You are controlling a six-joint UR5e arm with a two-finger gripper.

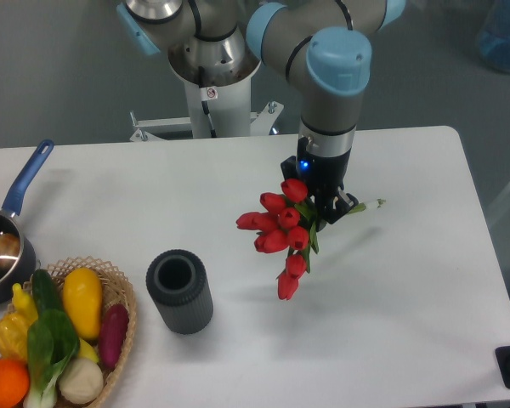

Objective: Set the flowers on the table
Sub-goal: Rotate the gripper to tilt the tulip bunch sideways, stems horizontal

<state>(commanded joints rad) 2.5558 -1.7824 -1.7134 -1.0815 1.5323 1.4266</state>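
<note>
We count one bunch of flowers (284, 234), one arm with one gripper (323, 204), one dark grey ribbed cylinder vase (179, 291), one wicker basket (121, 299) of produce, and one saucepan (2, 257) with a blue handle; all but the arm and the bunch rest on the white table (408, 289). In the bunch we make out about nine red tulip buds, tightly closed and glossy; most cluster just below the gripper, and two hang lower on a drooping stalk; a few dark green leaves show among the heads, and thin pale green stem ends poke out to the right past the fingers. The gripper points downward and its jaws are closed on the stems, the dark fingers pressed around the bunch where the stalks gather; a blue light glows on the wrist above it. The flowers hang over the middle of the table, right of the vase and well apart from it; we cannot tell whether the lowest bud touches the surface. In the basket at the lower left corner we count one yellow squash, one purple eggplant, one orange, one yellow pepper, one leafy green and one pale round bulb; the saucepan sits at the left edge just above the basket, something brownish inside it.
</note>
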